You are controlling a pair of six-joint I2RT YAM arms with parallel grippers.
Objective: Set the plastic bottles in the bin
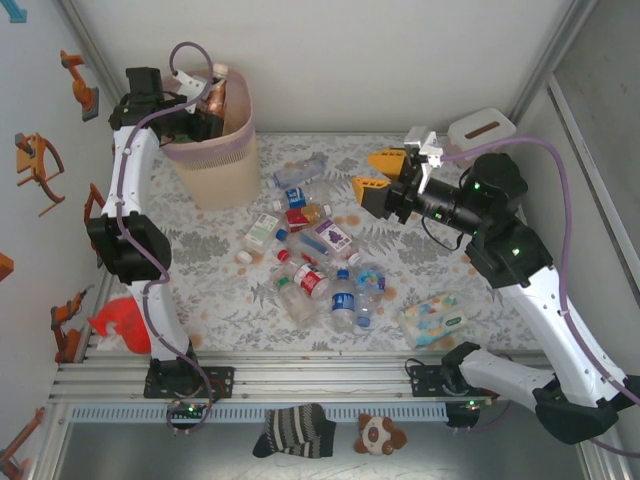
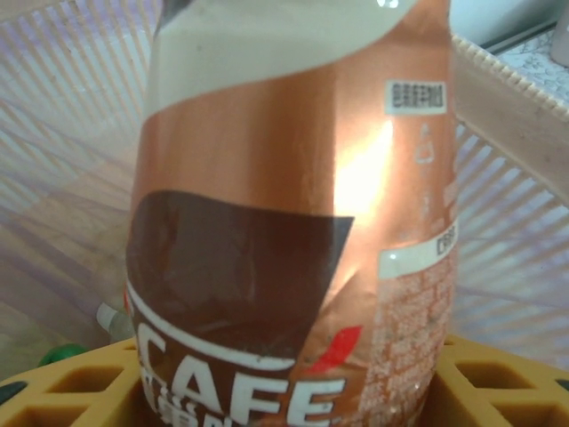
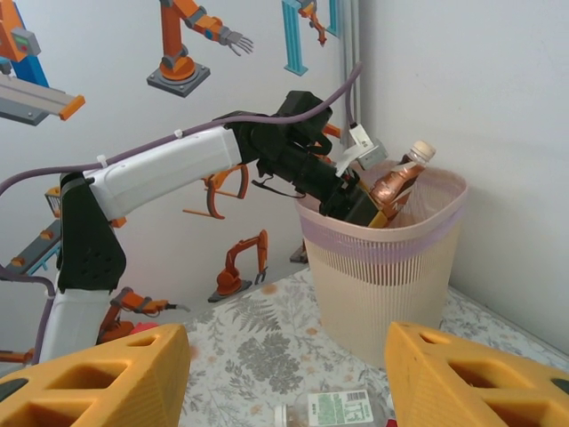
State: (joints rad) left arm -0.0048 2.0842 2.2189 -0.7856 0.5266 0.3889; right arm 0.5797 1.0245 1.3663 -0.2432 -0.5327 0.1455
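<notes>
Risk here is the rim: left hand (image 3: 364,209) grips the brown bottle (image 3: 396,182) tilted over the bin (image 3: 391,267), cap poking above the edge, so a sloppy release could bounce it out. Right hand (image 1: 372,173) hangs open, empty, above the loose bottles (image 1: 313,281)

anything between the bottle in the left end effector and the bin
Nothing visible does. The bottle sits tilted in the left end effector, right over the open mouth of the bin. The wrist view shows the pink liner behind and below the bottle, with open space to drop into.
</notes>
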